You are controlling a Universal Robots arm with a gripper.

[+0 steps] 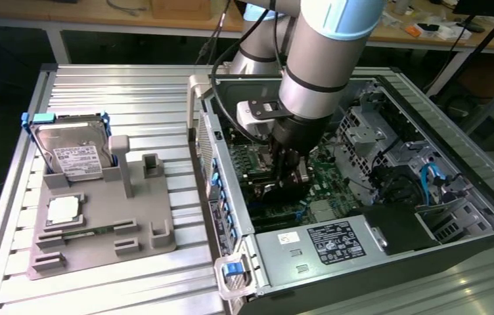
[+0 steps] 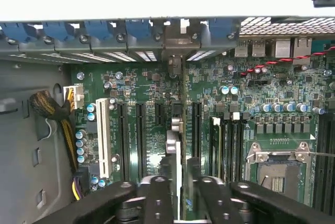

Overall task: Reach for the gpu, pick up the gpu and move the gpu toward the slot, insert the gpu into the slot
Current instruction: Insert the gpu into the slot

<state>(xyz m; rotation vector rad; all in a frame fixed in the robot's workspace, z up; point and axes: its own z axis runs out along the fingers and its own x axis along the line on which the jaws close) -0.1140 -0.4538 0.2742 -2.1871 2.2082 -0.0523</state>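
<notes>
gripper [image 2: 178,187]: is being held low inside the open computer case [image 1: 457,262], its 2 dark fingers [image 2: 157,198] being closed around the gpu [image 2: 174,150]
gpu: is being seen edge-on in the wrist view as a thin upright card with a silvery bracket end, standing between the still-open fingers above the green motherboard [image 2: 152,85]; whether its lower edge is touching a slot cannot be told
slots: 4 long dark slots are being counted on the motherboard in the wrist view, plus 1 white slot [image 2: 103,137]; the card is standing between the dark slots
room around the card: a narrow strip of bare board is being left on either side of the card; the rear wall of the case, with its row of blue clips [image 2: 99,29], is lying just beyond the card's far end
arm [image 1: 317,59]: is being reached down from above through the open side of the case, close to the case's wall at the exterior view's left
grey fixture tray [image 1: 107,223]: is being kept on the ribbed metal table [image 1: 133,92], well apart from the case, at the exterior view's left
hard drive [image 1: 76,154]: 1 is being counted, standing tilted in the tray's back holder
processor chip [image 1: 63,209]: 1 is being counted, lying flat on the tray in front of the drive
</notes>
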